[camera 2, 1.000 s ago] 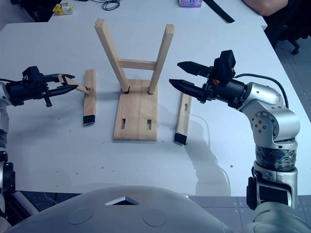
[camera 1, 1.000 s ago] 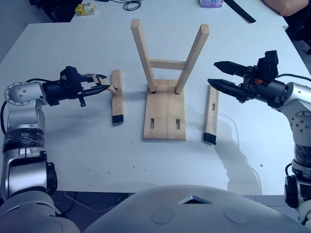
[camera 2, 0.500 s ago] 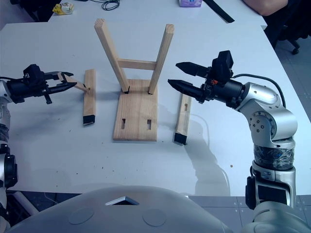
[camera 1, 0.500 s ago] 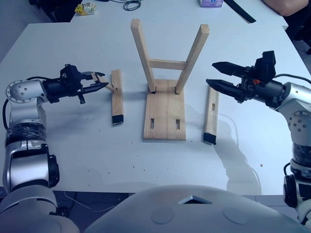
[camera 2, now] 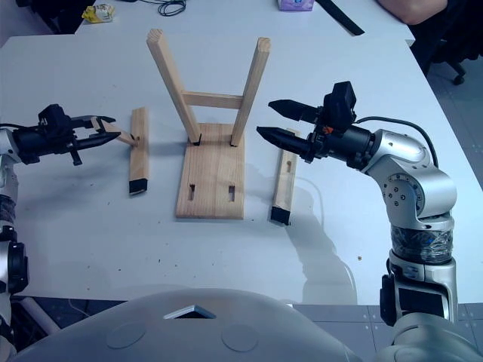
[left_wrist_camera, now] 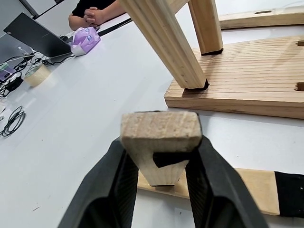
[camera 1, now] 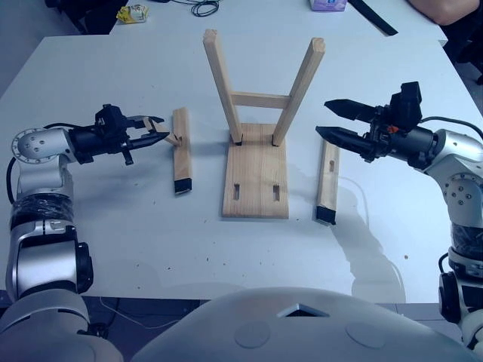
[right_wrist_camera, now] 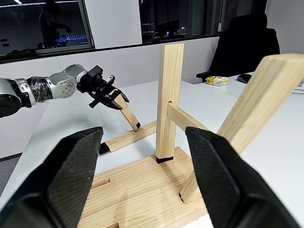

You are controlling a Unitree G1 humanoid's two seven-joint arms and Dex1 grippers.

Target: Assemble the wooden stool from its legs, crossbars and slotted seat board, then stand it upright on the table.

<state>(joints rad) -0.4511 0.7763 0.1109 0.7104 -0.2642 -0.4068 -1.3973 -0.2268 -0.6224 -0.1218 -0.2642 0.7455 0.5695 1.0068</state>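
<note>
Left wrist view: left gripper (left_wrist_camera: 159,153) clamps the crossbar (left_wrist_camera: 159,126) end; a skewed pull could pop it from the loose leg (camera 1: 181,154). Right gripper (camera 1: 336,121), wide open, might bump the standing legs (camera 1: 260,98).

Light over the table (camera 1: 113,226) is bright and even and comes from above; its white top looks flat and matte. Shadows are soft and pale. A faint grey wash lies on the top just off the seat board (camera 1: 255,181), toward 3 o'clock.

From my left wrist, the tabletop at 9 o'clock is nearly washed out to white. The end of the crossbar (left_wrist_camera: 159,126) pinched in my left gripper (left_wrist_camera: 159,142) is well lit, and the black fingers (left_wrist_camera: 109,190) either side carry a dull sheen.

From my right wrist, the spread fingers (right_wrist_camera: 71,175) of my right gripper (right_wrist_camera: 142,133) are flat black. The window (right_wrist_camera: 19,28) at 11 o'clock is dark, with small lights mirrored in it.
</note>
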